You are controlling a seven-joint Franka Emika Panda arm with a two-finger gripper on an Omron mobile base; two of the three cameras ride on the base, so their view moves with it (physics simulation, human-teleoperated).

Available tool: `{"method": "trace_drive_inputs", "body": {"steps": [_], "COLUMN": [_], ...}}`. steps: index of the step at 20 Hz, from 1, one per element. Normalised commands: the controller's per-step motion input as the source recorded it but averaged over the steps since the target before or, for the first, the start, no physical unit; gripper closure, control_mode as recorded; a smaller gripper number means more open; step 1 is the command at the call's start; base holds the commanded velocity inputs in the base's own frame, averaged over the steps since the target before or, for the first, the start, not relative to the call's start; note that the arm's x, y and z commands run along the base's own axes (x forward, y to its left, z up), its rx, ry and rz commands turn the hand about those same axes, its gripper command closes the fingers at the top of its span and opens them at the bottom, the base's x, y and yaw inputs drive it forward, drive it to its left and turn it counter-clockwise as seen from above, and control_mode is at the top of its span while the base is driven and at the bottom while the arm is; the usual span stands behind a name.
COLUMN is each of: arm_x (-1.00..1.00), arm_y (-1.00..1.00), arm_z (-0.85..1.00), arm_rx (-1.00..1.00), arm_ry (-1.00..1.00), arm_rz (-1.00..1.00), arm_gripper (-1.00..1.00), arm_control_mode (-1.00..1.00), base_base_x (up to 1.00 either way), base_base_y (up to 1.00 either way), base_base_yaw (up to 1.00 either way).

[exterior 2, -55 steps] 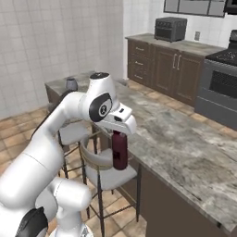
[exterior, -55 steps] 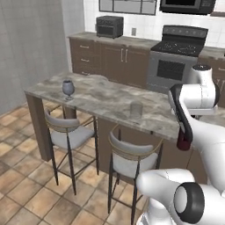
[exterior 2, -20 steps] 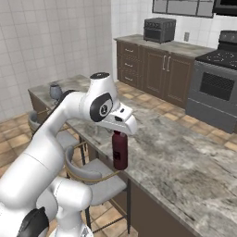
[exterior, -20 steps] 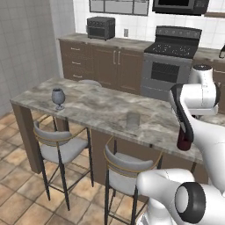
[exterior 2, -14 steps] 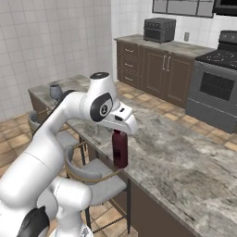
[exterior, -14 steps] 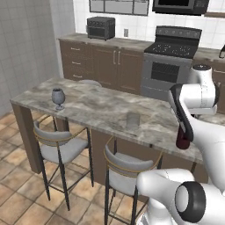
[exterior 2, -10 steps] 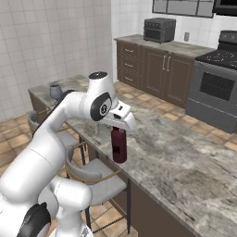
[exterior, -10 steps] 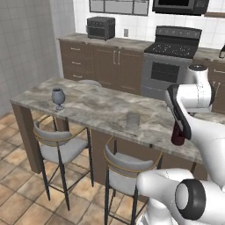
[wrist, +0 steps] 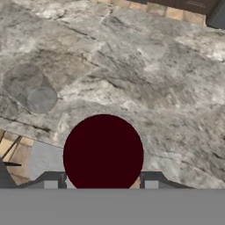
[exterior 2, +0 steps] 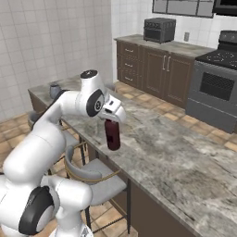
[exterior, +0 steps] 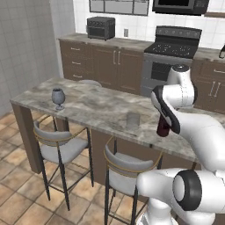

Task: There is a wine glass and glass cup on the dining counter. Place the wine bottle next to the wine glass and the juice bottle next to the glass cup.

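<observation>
With its fingers pinching the juice bottle point(exterior 2: 112, 134) above the counter's point(exterior: 101, 112) near edge, the gripper point(exterior 2: 112, 116) should lower it upright just beside the cup point(exterior: 132, 120), not touching it.

The dining counter point(exterior: 96, 107) is a long slab of grey-beige marbled stone on dark brown wood supports, running from the middle left down toward the right in the left base view. Near its left end the wine glass point(exterior: 58, 97) stands upright on its round foot, close to the front edge. Well apart from it, further along the slab and also toward the front edge, the glass cup point(exterior: 132, 120) stands upright; from the hand view it shows as a grey translucent cylinder point(wrist: 30, 88) on the stone. In the right base view a small grey shape at the far end of the counter point(exterior 2: 176, 152) is probably the wine glass point(exterior 2: 55, 90), though it is half hidden.
</observation>
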Motion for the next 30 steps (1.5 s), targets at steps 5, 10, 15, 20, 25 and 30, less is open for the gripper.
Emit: {"method": "trace_drive_inputs", "body": {"steps": [5,10,15,20,25,30], "arm_x": [0.38,0.19,0.21,0.17,0.11,0.11], "arm_y": [0.17,0.09,0.06,0.01,0.00,0.00], "arm_z": [-0.12,-0.19,-0.18,-0.12,-0.12,-0.10], "arm_rx": [0.00,0.00,0.00,0.00,0.00,0.01], "arm_ry": [-0.05,-0.04,-0.04,-0.05,-0.01,0.00], "arm_rz": [0.00,0.00,0.00,0.00,0.00,0.00], "arm_gripper": [1.00,1.00,1.00,1.00,1.00,1.00], "arm_control_mode": [-1.00,-1.00,-1.00,-1.00,-1.00,-1.00], "base_base_x": [0.00,0.00,0.00,0.00,0.00,0.00], "base_base_y": [0.00,0.00,0.00,0.00,0.00,0.00], "base_base_yaw": [0.00,0.00,0.00,0.00,0.00,0.00]}}
